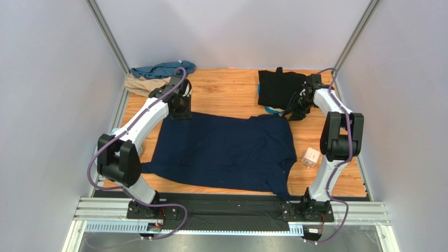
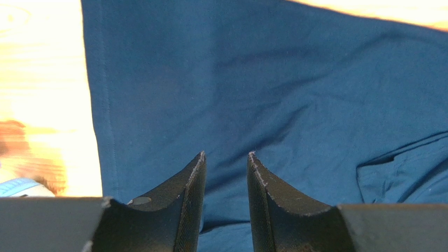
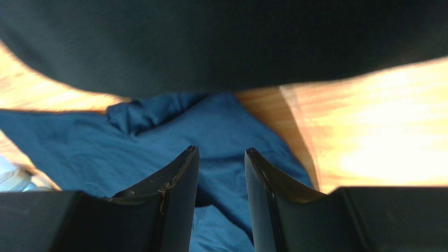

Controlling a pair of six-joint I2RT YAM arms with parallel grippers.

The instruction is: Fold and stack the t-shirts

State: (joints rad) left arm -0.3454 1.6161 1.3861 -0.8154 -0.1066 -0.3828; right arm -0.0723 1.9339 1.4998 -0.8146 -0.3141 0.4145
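Note:
A dark navy t-shirt (image 1: 226, 152) lies spread flat across the middle of the table. My left gripper (image 1: 180, 108) hovers over its far left corner, open, with only navy cloth (image 2: 263, 94) showing below the gap (image 2: 226, 155). A folded black t-shirt (image 1: 276, 86) sits at the back right. My right gripper (image 1: 294, 111) is open between that black shirt (image 3: 221, 42) and the navy shirt's far right corner (image 3: 158, 136), nothing between its jaws (image 3: 221, 151). A teal t-shirt (image 1: 160, 69) and a tan one (image 1: 142, 85) lie bunched at the back left.
A small white cube (image 1: 312, 156) rests on the wood right of the navy shirt. A bit of bright blue cloth (image 1: 271, 110) peeks out between the black and navy shirts. Grey walls and metal posts close in the table (image 1: 231, 94) on three sides.

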